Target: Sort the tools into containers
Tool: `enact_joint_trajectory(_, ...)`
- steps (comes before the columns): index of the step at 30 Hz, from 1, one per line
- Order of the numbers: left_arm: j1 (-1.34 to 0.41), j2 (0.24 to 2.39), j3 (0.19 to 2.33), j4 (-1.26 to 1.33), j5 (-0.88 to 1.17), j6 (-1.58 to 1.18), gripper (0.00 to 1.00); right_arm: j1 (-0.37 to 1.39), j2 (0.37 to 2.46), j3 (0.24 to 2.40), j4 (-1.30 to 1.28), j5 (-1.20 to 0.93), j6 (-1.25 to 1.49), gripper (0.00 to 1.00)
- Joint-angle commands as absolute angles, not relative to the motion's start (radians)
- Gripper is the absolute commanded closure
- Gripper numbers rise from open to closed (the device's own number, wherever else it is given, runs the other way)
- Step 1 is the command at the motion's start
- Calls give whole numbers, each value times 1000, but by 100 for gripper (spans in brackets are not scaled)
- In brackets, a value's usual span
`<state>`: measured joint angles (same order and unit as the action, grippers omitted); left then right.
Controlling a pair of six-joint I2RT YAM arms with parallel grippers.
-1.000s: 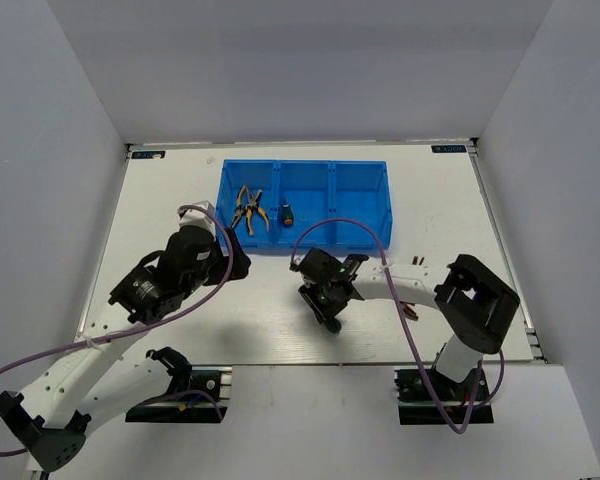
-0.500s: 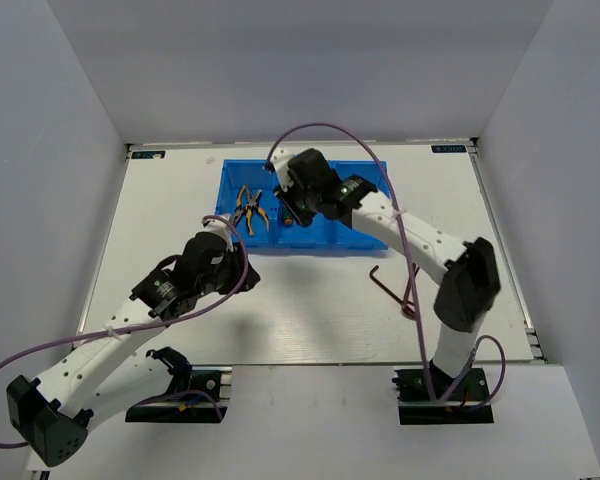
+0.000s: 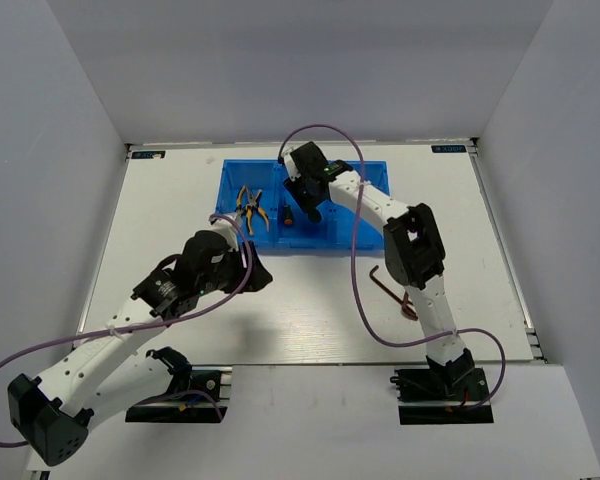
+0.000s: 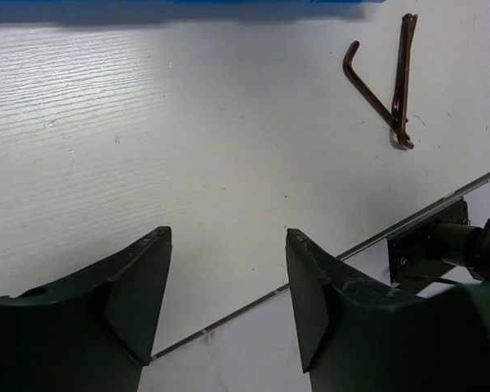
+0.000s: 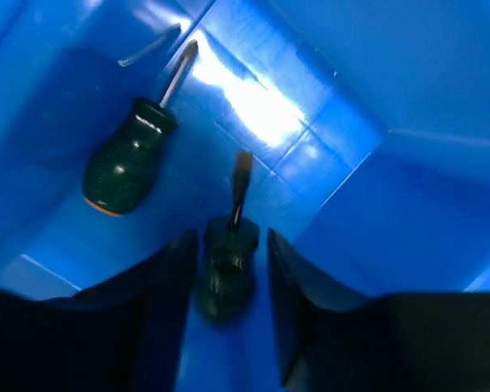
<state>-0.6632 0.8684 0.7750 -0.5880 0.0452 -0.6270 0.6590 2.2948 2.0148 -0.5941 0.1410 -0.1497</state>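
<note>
The blue bin stands at the back of the table. Two yellow-handled pliers lie in its left compartment. My right gripper reaches down into the middle compartment. In the right wrist view one green screwdriver lies on the bin floor. A second, blurred green screwdriver is between my right gripper's open jaws, with a gap beside it. My left gripper is open and empty over the table, near the bin's front left. Thin dark hex keys lie on the table at the right, also in the left wrist view.
The bin's right compartment shows no tools. The table's front edge runs just beyond my left gripper. The right arm's purple cable hangs over the bin, then passes left and in front of the hex keys.
My right gripper carried the second screwdriver from the table's middle to the bin's middle compartment, and its jaws now stand apart around it. The left arm shifted slightly right.
</note>
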Motion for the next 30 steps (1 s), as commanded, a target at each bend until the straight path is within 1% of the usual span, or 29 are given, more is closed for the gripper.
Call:
enact_joint_trajectory(1, -666, 874, 765, -551, 74, -615, 31, 643, 2200, 2059, -552, 65, -140, 51)
enact_joint_trajectory(2, -666, 890, 765, -542, 83, -615, 31, 634, 2191, 2039, -549, 54, -135, 48)
enact_joint_trajectory(3, -666, 912, 765, -531, 83, -604, 29, 630, 2178, 2016, -546, 23, -130, 42)
enact_joint_trajectory(5, -666, 943, 775, -531, 83, -604, 28, 624, 2132, 1991, -543, 11, -120, 38)
enact_joint_trajectory(6, -675, 959, 788, -520, 93, -595, 28, 620, 2119, 1973, -546, -59, -112, 36)
enact_joint_trajectory(9, -675, 1031, 822, -476, 107, -582, 27, 612, 2022, 1939, -560, -107, -94, 35)
enact_joint_trajectory(10, -675, 1055, 854, -476, 107, -568, 27, 606, 2002, 1931, -564, -109, -89, 43)
enact_joint_trajectory(11, -686, 1113, 871, -466, 118, -568, 27, 603, 1929, 1927, -580, -100, -75, 50)
enact_joint_trajectory(12, -695, 1146, 890, -456, 135, -555, 27, 589, 1898, 1902, -584, -75, -71, 59)
enact_joint_trajectory(13, -695, 1179, 928, -456, 153, -542, 28, 584, 1870, 1873, -601, -46, -68, 81)
enact_joint_trajectory(14, -707, 1212, 945, -440, 163, -541, 31, 578, 1789, 1859, -638, -32, -55, 90)
enact_joint_trajectory(15, -716, 1274, 962, -421, 172, -531, 33, 551, 1760, 1821, -658, -5, -52, 98)
enact_joint_trajectory(16, -733, 1302, 994, -420, 182, -531, 36, 539, 1732, 1771, -713, 26, -45, 100)
enact_joint_trajectory(17, -744, 1331, 1009, -405, 183, -522, 45, 526, 1676, 1702, -742, 35, -40, 100)
enact_joint_trajectory(18, -755, 1357, 1025, -405, 192, -512, 50, 497, 1613, 1654, -811, 38, -31, 100)
enact_joint_trajectory(19, -779, 1408, 1057, -396, 192, -512, 55, 471, 1532, 1550, -827, 38, -29, 100)
enact_joint_trajectory(20, -793, 1431, 1071, -396, 192, -512, 66, 445, 1485, 1414, -830, 40, -35, 100)
enact_joint_trajectory(22, -834, 1475, 1106, -374, 192, -512, 74, 411, 1297, 1285, -782, 54, -58, 100)
enact_joint_trajectory(23, -850, 1523, 1120, -374, 192, -512, 77, 390, 1255, 1141, -772, 57, -61, 100)
enact_joint_trajectory(24, -863, 1551, 1150, -374, 201, -512, 78, 384, 1161, 1108, -772, 60, -66, 100)
enact_joint_trajectory(25, -894, 1578, 1169, -374, 201, -512, 78, 365, 1138, 1054, -779, 60, -61, 100)
enact_joint_trajectory(26, -909, 1635, 1189, -374, 201, -521, 78, 361, 1123, 1014, -797, 52, -54, 96)
enact_joint_trajectory(27, -923, 1664, 1233, -374, 189, -522, 76, 357, 1089, 996, -808, 55, -37, 93)
enact_joint_trajectory(29, -959, 1719, 1276, -396, 177, -544, 67, 335, 1085, 924, -804, 51, -17, 92)
enact_joint_trajectory(30, -969, 1765, 1311, -408, 163, -561, 53, 331, 1089, 898, -804, 46, -9, 89)
